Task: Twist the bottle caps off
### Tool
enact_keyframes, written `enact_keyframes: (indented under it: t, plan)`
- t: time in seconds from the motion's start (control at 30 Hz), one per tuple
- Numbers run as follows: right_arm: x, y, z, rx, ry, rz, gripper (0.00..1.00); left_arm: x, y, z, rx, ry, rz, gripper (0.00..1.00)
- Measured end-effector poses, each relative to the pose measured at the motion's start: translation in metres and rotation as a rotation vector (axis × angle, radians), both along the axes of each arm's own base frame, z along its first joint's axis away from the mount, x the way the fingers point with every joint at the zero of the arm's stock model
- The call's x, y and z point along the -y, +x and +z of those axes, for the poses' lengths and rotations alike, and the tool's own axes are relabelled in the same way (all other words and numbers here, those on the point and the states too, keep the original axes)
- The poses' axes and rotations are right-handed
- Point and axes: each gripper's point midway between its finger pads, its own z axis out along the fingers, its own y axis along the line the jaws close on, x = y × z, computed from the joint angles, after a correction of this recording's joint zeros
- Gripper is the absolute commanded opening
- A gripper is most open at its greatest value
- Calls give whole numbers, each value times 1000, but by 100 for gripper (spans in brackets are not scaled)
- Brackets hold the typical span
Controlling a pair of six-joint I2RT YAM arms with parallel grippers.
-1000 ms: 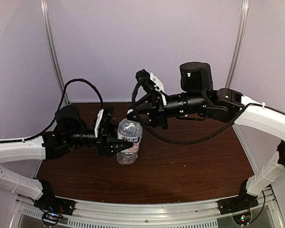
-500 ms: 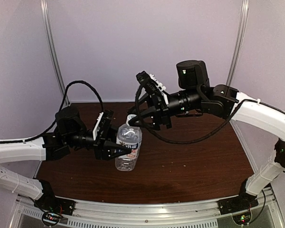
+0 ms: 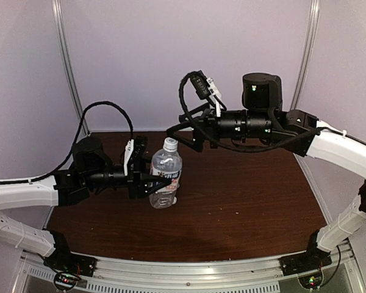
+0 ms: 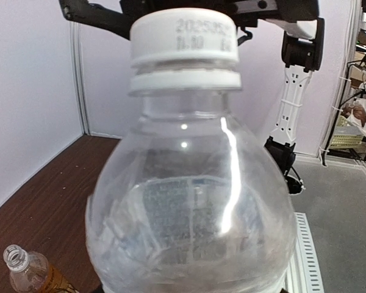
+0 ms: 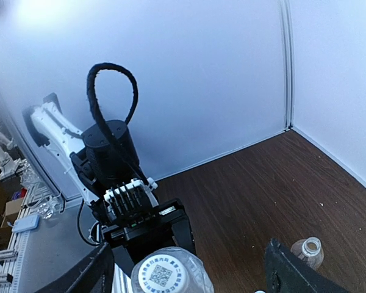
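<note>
Clear bottle [image 3: 166,177] upright in midair, left gripper [image 3: 160,180] clamped on its label. White cap [image 3: 170,144] on neck. Right gripper [image 5: 187,268] above cap, fingers [image 5: 285,274] wide apart, clear of it; gap plain only in right wrist view. Left wrist view: bottle fills frame, own fingers out of sight. Amber bottle [image 4: 25,273] in both wrist views, cut off at frame edge only in left one, neck open; not made out from top camera.
</note>
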Motion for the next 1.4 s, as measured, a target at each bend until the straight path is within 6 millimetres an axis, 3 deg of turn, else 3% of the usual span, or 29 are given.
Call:
enact_keyframes:
  t: [0.23,0.5,0.83,0.97,1.23,1.4]
  plan:
    - [-15,16,-11,-65,-20,-179,78,-2,23,-1,-7,12,125,35]
    - [-21,26,-30,-95,-63,-244,50,-5,33,-1,-10,12,188,35]
    - [-22,24,-30,-92,-64,-234,15,-6,36,-1,-13,14,208,35]
    - [-23,23,-29,-79,-59,-224,7,-7,36,0,-14,11,213,34]
    - [-26,16,-28,-8,-59,-125,5,-7,32,1,-8,9,194,35]
    - [-24,-8,-21,104,-74,71,13,-4,8,8,2,-13,51,35]
